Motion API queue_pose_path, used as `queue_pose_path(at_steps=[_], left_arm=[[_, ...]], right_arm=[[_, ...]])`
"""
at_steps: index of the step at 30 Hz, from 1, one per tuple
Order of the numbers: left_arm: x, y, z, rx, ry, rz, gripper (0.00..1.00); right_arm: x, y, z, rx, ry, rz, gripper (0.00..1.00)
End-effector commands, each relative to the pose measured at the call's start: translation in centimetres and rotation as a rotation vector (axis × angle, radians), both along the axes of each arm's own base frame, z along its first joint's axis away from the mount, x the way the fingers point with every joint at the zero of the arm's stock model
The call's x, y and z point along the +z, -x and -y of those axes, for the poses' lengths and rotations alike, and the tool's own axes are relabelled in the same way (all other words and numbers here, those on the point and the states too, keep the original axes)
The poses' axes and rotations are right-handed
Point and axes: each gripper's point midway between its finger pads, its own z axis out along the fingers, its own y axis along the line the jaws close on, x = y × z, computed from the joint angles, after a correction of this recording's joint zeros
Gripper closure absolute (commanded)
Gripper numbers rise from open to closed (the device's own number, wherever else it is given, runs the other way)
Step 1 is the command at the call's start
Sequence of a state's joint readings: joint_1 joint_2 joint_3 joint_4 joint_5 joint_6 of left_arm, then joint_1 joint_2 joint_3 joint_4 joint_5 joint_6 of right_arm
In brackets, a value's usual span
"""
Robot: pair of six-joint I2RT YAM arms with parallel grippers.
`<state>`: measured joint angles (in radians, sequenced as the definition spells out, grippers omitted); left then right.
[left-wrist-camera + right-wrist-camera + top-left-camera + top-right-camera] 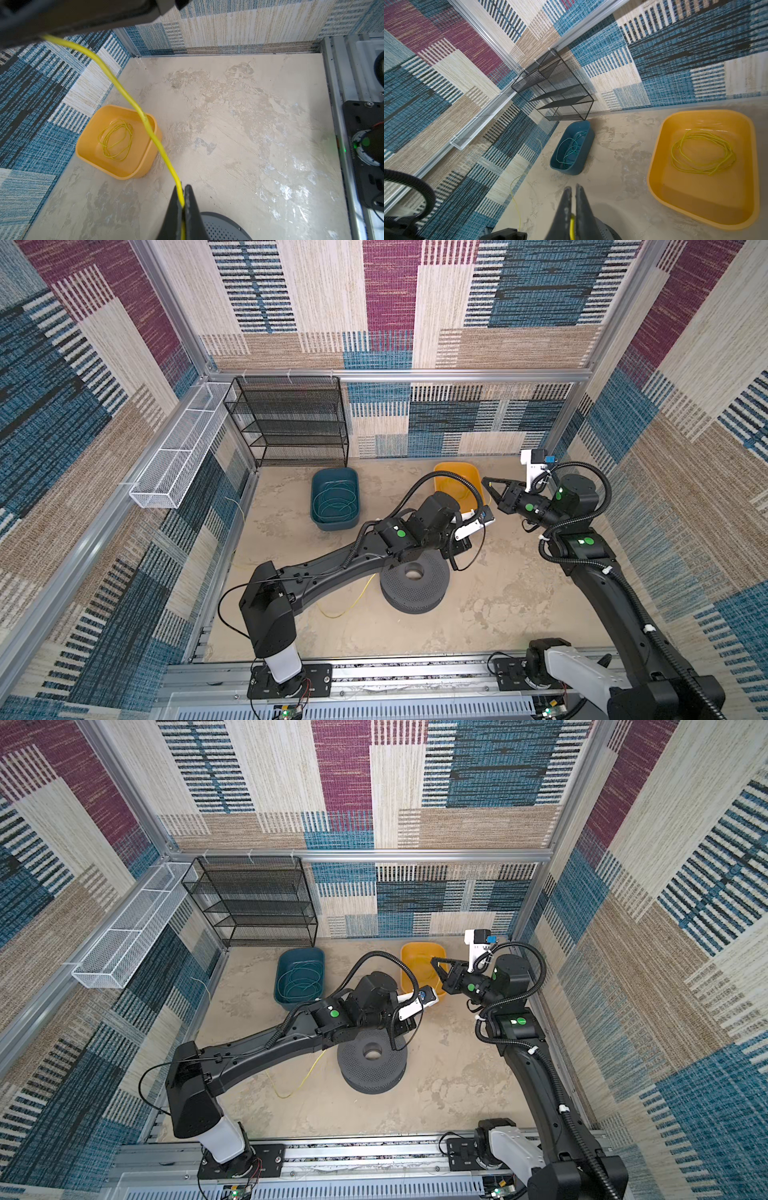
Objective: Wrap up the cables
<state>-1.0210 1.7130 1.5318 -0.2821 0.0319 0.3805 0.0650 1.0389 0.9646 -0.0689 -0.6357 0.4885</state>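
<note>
In both top views the yellow cable (360,596) (312,1070) trails over the table (498,614), left of the grey spool (419,597). Left wrist: the left claw (182,188) pinches it. Right wrist: the right claw (573,187) is clamped on yellow cable too; a coiled cable (702,153) lies in the yellow bin (658,187).

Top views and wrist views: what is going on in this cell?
The left gripper and the right gripper are each shut on a thin bright yellow cable, near a grey perforated round spool. A coiled yellow cable lies in the orange plastic bin, a teal cable in the dark blue plastic bin.
</note>
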Motion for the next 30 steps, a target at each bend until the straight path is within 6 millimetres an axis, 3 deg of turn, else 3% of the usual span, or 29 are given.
queue_pose_path(at_steps=[1, 9, 15, 18, 22, 25, 27, 30], left_arm=[[0.2, -0.2, -0.2, 0.004, -0.010, 0.022, 1.00], [-0.7, -0.3, -0.3, 0.043, 0.037, -0.018, 1.00], [-1.8, 0.0, -0.7, 0.060, 0.052, -0.054, 1.00], [-2.4, 0.2, -1.1, 0.069, 0.049, -0.062, 1.00], [-2.8, 0.5, -1.7, 0.079, 0.052, -0.064, 1.00], [-2.7, 0.2, -2.4, 0.102, 0.056, -0.055, 1.00], [-2.5, -0.1, -2.9, 0.119, 0.062, -0.054, 1.00], [-1.9, -0.7, -3.7, 0.144, 0.077, -0.056, 1.00]], right_arm=[[0.8, -0.2, 0.8, -0.056, -0.006, 0.036, 1.00], [3.8, 1.3, 2.6, -0.166, -0.260, 0.157, 1.00], [6.1, 1.9, 4.4, -0.260, -0.330, 0.241, 1.00], [6.5, 2.0, 4.9, -0.285, -0.338, 0.254, 1.00], [6.1, 1.4, 3.9, -0.234, -0.330, 0.219, 1.00], [5.7, 0.8, 3.2, -0.195, -0.291, 0.191, 0.59], [5.6, 0.9, 3.1, -0.197, -0.265, 0.192, 0.48], [5.1, 1.3, 3.2, -0.203, -0.221, 0.178, 0.40]])
